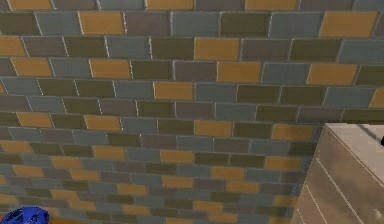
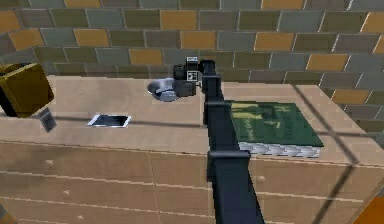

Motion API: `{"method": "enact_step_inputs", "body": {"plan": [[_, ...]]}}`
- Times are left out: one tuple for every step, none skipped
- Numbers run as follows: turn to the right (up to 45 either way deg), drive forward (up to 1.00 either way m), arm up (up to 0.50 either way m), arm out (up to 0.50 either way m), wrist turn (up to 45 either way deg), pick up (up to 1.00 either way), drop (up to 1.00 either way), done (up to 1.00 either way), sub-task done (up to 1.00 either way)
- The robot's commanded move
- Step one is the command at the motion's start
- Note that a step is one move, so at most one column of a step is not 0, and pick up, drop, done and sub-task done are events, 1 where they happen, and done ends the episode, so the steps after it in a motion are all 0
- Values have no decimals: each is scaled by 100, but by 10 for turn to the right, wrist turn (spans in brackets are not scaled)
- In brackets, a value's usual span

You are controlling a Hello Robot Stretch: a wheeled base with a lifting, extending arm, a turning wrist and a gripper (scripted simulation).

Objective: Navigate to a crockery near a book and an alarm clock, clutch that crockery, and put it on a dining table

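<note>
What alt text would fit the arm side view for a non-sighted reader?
The robot's dark arm reaches across a wooden cabinet top, its gripper at a grey bowl near the tiled wall. In the picture, a green book lies right of the arm; a flat phone-like slab and a brown box left.

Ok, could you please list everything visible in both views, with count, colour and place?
wall: one, grey, blue and orange bricks, behind everything.
cabinet: one, light wood, along the wall.
bowl: one, grey, cabinet top, near the wall.
book: one, green, flat on cabinet, right of arm.
flat thing: one, black with a white rim, cabinet top, left of bowl.
boxy thing: one, brown-yellow, cabinet's left end.
blue thing: one, blue, forward view's bottom left.
arm: one, dark, from the bottom edge.
jaws: one pair, dark, near the bowl; cannot tell whether they hold anything.
</note>
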Motion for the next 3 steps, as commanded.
{"method": "enact_step_inputs", "body": {"plan": [[0,0,0,0,0,100,0,0,0],[0,0,6,0,0,0,0,0,0],[0,0,0,0,-450,0,0,0,0]]}}
